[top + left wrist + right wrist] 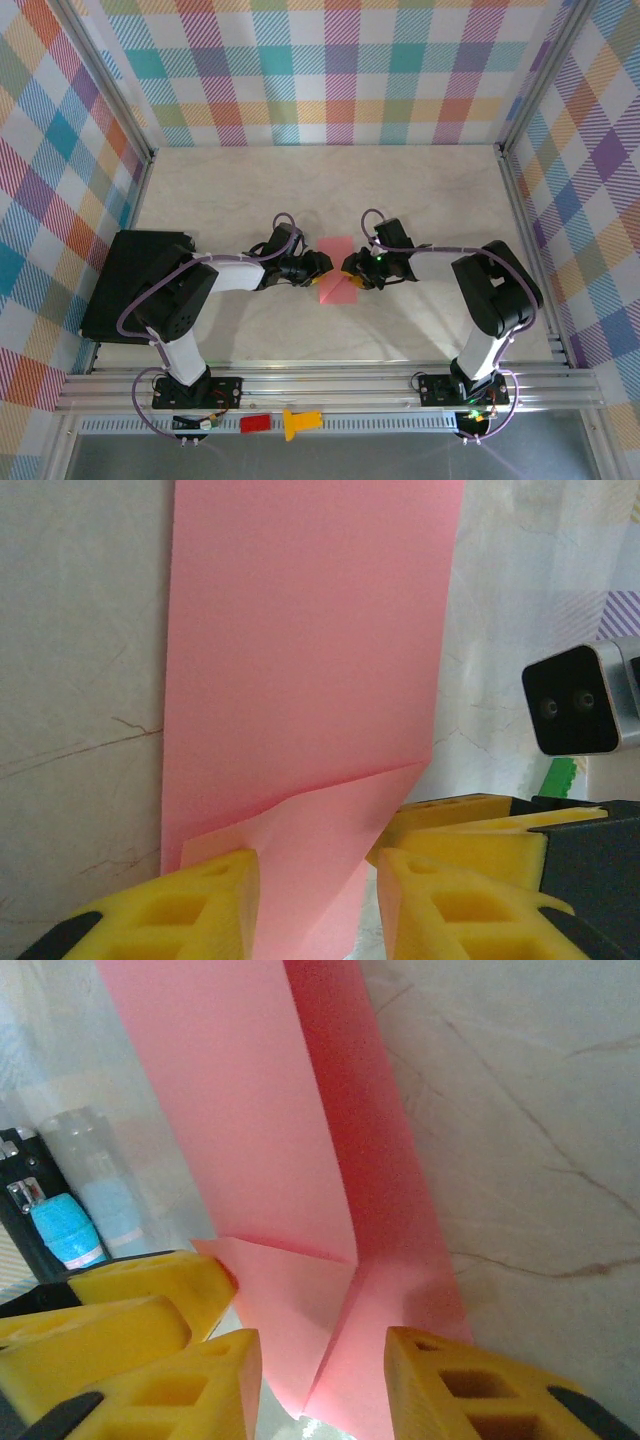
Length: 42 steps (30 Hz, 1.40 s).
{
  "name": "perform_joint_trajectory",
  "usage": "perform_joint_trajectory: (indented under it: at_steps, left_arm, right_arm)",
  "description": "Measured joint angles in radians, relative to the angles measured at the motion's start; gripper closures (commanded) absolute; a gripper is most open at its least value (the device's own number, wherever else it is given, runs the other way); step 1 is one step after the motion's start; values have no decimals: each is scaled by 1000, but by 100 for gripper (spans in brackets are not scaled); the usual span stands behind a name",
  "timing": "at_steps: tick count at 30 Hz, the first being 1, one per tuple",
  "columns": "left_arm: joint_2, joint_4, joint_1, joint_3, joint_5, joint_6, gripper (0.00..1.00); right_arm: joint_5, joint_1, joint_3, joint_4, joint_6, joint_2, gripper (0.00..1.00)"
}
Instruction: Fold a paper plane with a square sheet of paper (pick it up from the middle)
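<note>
light: bright, even | shadows: soft, faint | glare: table (430,325) washed pale | blur: left fingers (215,900) soft near lens

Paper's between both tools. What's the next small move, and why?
Probably lower the left tool to press the corner flap flat and set its crease. The paper lies folded into a strip, the flap at its near end is turned over but seems lifted, and both tools straddle that end with jaws apart. The right tool could steady the strip.
</note>
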Motion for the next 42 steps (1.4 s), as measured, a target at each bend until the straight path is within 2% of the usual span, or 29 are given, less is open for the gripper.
perform_joint_trajectory:
  at_steps: [12,18,22,27,30,32,37,42]
  left_arm:
    - [0,0,2,0,0,0,64]
    - [0,7,11,-11,0,-10,63]
    - [0,51,38,-44,5,-26,62]
    - [-16,180,105,-134,56,-76,59]
    - [-55,232,143,-182,77,-105,52]
    - [-90,263,157,-197,90,-121,45]
    - [-212,328,165,-204,121,-146,25]
    - [-321,356,165,-214,129,-145,11]
  right_arm:
    - [-47,0,0,82,-4,22,78]
    - [-52,0,0,111,-29,24,93]
    - [-51,0,1,112,-71,24,100]
    - [-40,0,16,69,-154,-33,100]
    - [-42,0,50,55,-199,-94,100]
    - [-50,0,78,57,-220,-127,100]
    - [-85,-5,109,67,-235,-171,100]
    - [-125,-6,113,80,-219,-172,100]
